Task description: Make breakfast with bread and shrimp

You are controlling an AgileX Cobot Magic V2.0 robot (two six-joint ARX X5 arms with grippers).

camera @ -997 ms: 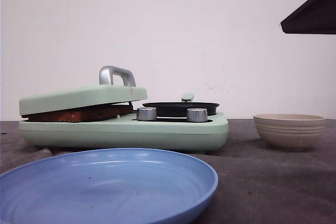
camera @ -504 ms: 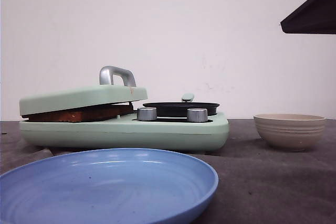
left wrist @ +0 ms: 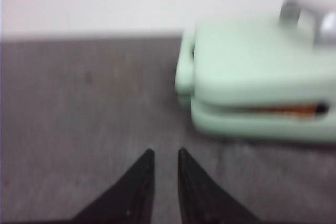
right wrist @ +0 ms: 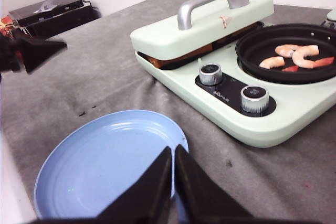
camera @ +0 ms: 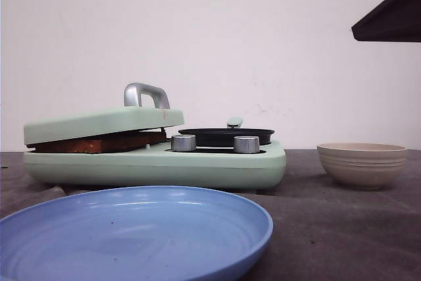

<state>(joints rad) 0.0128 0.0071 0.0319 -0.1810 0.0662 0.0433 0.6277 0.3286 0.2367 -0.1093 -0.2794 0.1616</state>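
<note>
appliance: you have a mint-green breakfast maker (camera: 154, 162) mid-table, its lid (camera: 99, 123) with a silver handle (camera: 146, 94) resting tilted on what is under it; two silver knobs (camera: 183, 142) on the front.
bread: browned bread (camera: 99, 143) is pressed under that lid, only its edge showing in the gap.
shrimp: pink-orange shrimp (right wrist: 291, 56) lie in the black round pan (right wrist: 294, 51) on the appliance's other half.
in the way: from the front, the blue plate (camera: 131, 235) fills the foreground ahead of the appliance; the beige ribbed bowl (camera: 362, 164) stands apart on your right.
surface and room: dark grey felt-like table cover (camera: 342, 228), plain white wall (camera: 263, 44) behind; a dark angled shape enters the upper right corner.
left gripper (left wrist: 164, 153): fingers nearly together with a narrow slit, holding nothing, above bare cloth near the lid end of the appliance; view is blurred.
right gripper (right wrist: 173, 150): tips almost touching, holding nothing, over the plate's right rim.
view differences: the front view hides the pan's contents behind its rim; only the right wrist view shows the shrimp. only the right gripper's tip appears in the front view, as the dark angled shape.
</note>
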